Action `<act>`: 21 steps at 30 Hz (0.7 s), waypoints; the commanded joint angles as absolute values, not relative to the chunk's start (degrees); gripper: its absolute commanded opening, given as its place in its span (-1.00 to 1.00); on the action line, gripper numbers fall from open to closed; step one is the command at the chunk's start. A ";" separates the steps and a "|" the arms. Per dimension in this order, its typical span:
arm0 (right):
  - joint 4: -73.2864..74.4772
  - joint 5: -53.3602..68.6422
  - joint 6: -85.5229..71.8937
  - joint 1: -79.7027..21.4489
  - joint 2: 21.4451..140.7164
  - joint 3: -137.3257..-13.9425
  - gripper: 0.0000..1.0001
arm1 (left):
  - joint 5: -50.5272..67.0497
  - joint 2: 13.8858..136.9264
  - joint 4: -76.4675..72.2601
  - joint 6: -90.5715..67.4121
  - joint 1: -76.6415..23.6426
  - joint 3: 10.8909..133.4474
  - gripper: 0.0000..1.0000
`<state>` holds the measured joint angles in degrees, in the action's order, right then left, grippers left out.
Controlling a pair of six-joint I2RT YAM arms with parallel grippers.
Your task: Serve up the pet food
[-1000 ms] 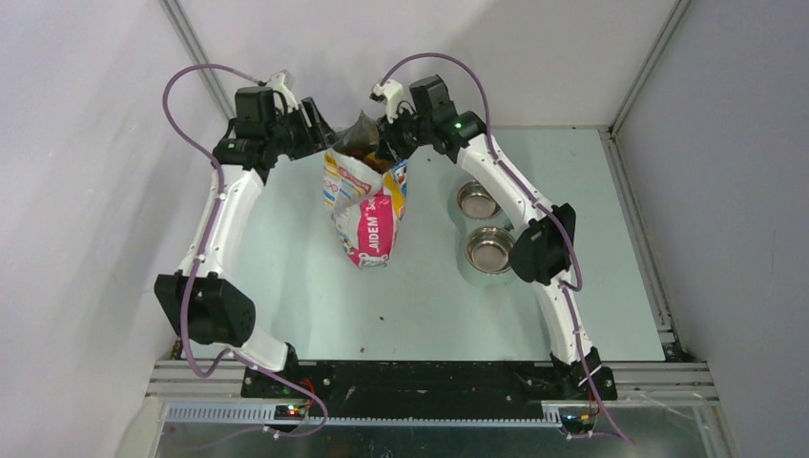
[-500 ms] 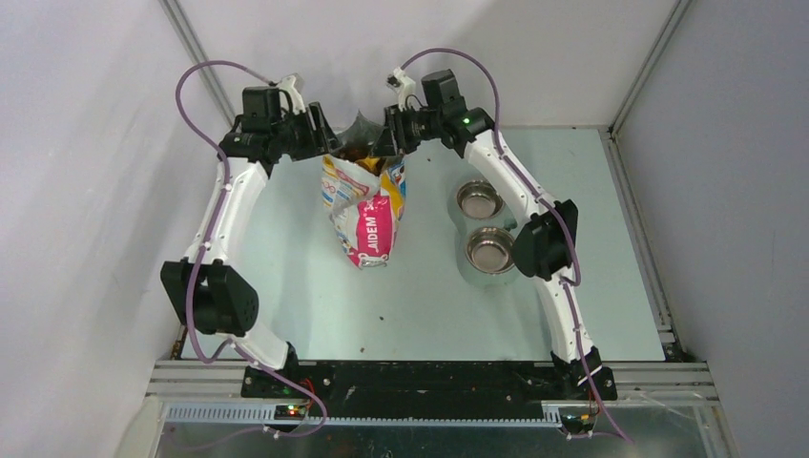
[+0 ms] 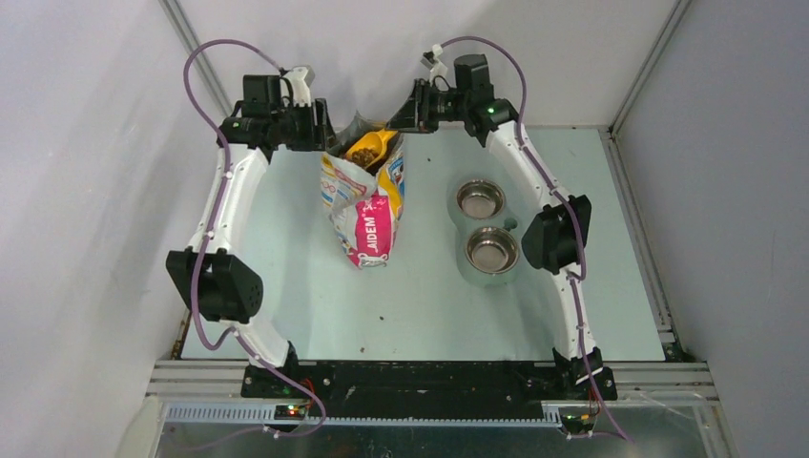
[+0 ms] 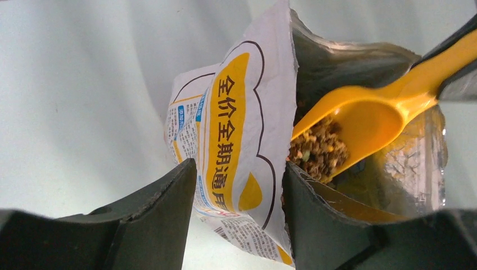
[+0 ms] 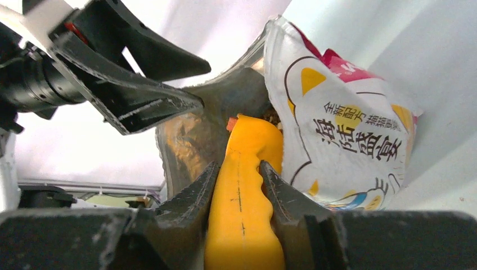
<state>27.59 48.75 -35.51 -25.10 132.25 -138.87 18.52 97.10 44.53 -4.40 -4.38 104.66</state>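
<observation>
The printed cat-food bag [image 3: 367, 215] stands at the back middle of the table with its top open. My right gripper [image 3: 405, 114] is shut on the handle of a yellow scoop [image 3: 367, 148], whose bowl hangs over the bag's mouth. The scoop [image 4: 382, 109] carries a small heap of pet food [image 4: 318, 149], brown kibble. In the right wrist view the jaws [image 5: 239, 165] pinch the scoop's handle [image 5: 244, 214]. My left gripper [image 4: 239, 166] is open, its fingers astride the bag's left wall [image 4: 247, 112] with a gap on the outer side.
Two steel bowls [image 3: 479, 199] [image 3: 491, 249] sit one behind the other to the right of the bag. A stray pellet [image 3: 381, 316] lies on the table in front of the bag. Enclosure walls stand close behind both grippers.
The right gripper has drawn up and back to the right, bringing the scoop out of the bag with kibble in it. The left gripper has stayed at the bag's rim.
</observation>
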 commanded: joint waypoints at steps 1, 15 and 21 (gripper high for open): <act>20.34 49.62 -43.63 -23.71 131.21 -138.77 -1.00 | 19.53 98.13 47.64 4.21 -4.55 107.88 0.26; 9.81 54.56 -61.49 -19.73 130.52 -129.14 -1.00 | 14.83 99.96 53.68 16.22 -5.71 114.89 0.28; -0.34 58.30 -69.95 -18.31 129.18 -124.52 -1.00 | 14.46 101.41 55.51 17.45 -6.36 118.23 0.29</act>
